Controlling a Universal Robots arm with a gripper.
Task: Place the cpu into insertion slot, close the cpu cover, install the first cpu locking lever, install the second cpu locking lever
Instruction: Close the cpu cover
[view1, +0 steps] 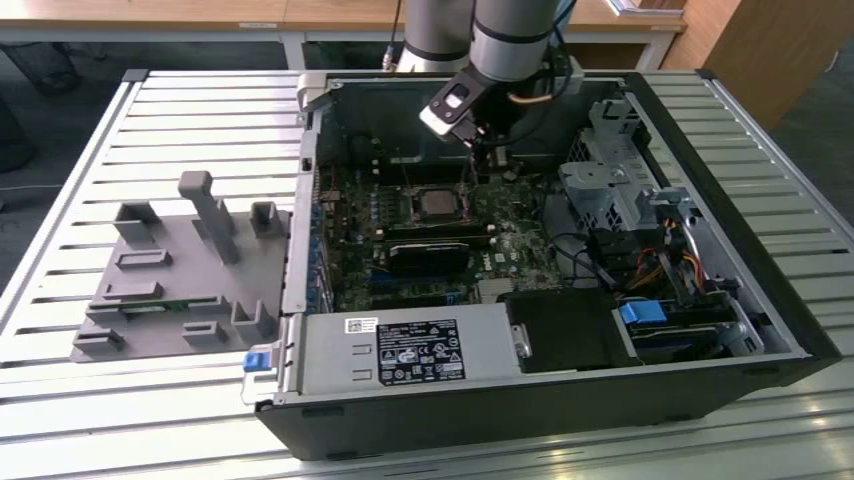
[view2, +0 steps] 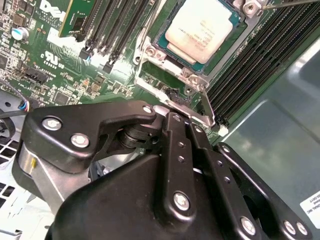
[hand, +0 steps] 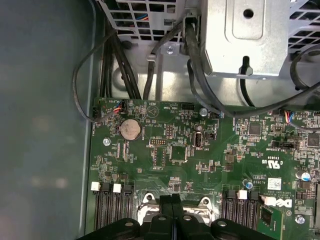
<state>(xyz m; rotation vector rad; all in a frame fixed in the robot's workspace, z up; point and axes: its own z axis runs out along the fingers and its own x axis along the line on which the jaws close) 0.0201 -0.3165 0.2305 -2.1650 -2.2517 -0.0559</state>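
Observation:
The cpu (view1: 437, 204) lies flat in the insertion slot on the green board, its dull silver top (view2: 202, 30) showing. The silvery cpu cover (view2: 148, 51) still stands open beside it. A thin metal lever rod (view2: 287, 3) runs past the socket's corner. My gripper (view1: 483, 150) hangs inside the case just behind the socket in the exterior view. Its black fingers are pressed together, shut, with the tips (view2: 172, 114) (hand: 172, 200) right at the socket's edge by a bent silver tab (view2: 202, 116). I see nothing held between them.
Long black memory slots (view2: 260, 55) flank the socket. A drive cage (view1: 607, 190) and cables (hand: 200, 75) crowd the case's right side. The power supply (view1: 400, 350) sits at the front. A grey fixture (view1: 174, 270) lies on the slatted table at the exterior view's left.

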